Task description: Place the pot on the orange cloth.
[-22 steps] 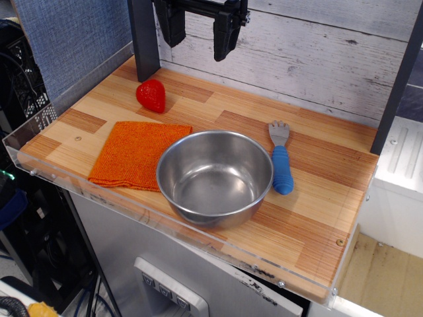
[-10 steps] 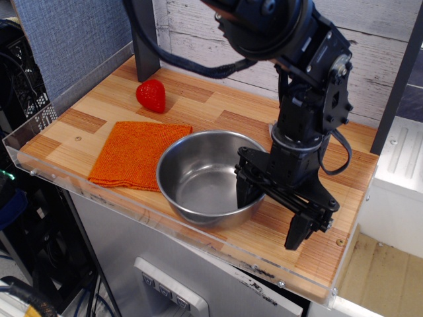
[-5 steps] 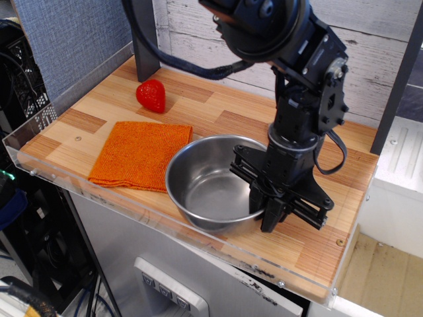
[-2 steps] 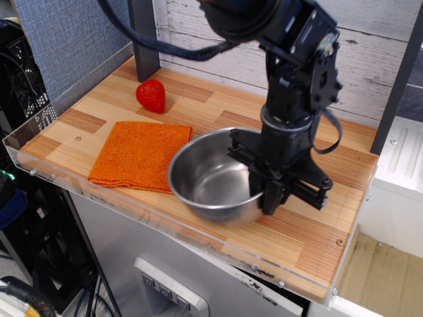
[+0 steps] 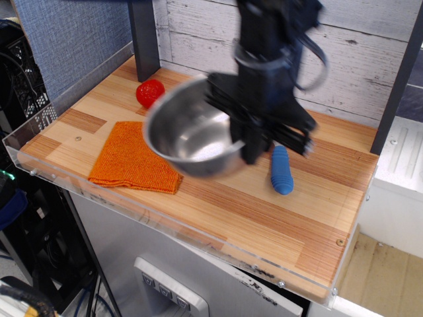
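Claw [image 5: 246,142] on shiny round steel pot [image 5: 188,132]

The scene is evenly and brightly lit, with soft, diffuse light and no harsh shadows on my tabletop [image 5: 218,205]. My end effector [image 5: 248,142] and arm are smeared by motion blur, and the pot [image 5: 188,132] is blurred too, its rim soft. Pale glare sits inside the pot's steel. The orange cloth [image 5: 125,158] and wood grain stay sharp. The left margin is dim.
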`<state>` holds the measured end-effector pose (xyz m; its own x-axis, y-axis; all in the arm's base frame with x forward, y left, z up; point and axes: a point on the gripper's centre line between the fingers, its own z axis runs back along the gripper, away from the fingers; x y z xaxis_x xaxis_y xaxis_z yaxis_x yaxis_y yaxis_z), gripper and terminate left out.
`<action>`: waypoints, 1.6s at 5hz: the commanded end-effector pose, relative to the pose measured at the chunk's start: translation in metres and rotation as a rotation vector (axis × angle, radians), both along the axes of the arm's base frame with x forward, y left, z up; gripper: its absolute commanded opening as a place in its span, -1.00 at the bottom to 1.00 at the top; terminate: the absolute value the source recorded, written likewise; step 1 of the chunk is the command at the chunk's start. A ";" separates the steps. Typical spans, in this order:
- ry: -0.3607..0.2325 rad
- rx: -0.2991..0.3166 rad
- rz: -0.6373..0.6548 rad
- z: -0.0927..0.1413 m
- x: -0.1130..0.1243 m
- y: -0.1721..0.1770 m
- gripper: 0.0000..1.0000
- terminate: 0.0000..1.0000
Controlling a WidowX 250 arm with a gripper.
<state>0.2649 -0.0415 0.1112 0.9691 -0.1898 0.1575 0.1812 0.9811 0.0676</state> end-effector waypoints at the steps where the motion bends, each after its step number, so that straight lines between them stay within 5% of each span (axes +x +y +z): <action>1: -0.009 -0.076 0.167 0.014 0.013 0.074 -1.00 -1.00; 3: 0.088 -0.050 0.275 -0.016 0.013 0.119 -1.00 -1.00; 8: 0.223 0.033 0.253 -0.058 0.017 0.108 -1.00 -1.00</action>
<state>0.2856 0.0612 0.0420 0.9922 0.0637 -0.1071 -0.0551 0.9951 0.0815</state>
